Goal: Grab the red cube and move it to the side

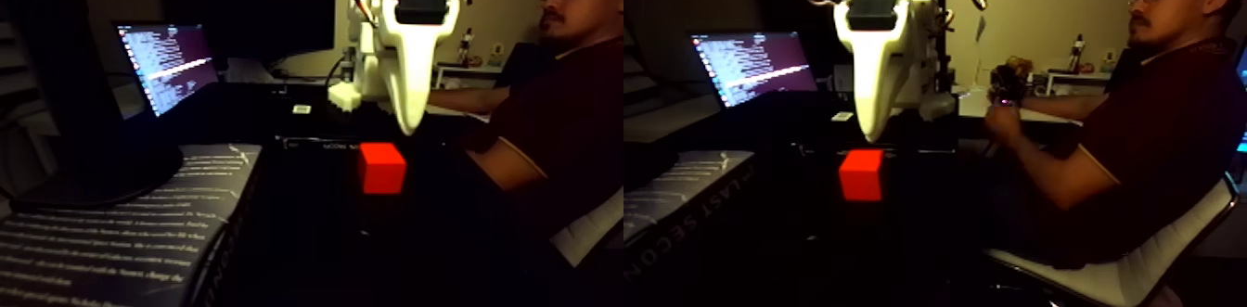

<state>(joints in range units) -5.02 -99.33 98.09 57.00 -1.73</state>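
Hanging nose-down, white end effector (408, 128), tip just above red cube (382, 168)

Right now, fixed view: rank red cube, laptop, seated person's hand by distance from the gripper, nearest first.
Going by the right half of the fixed view, measured from the gripper:
1. Red cube, just below the white fingertip, on the dark table.
2. Person's hand, to the right, at about gripper height.
3. Laptop, to the left and behind, screen lit.
Hand and laptop are fairly close; depth is hard to judge.
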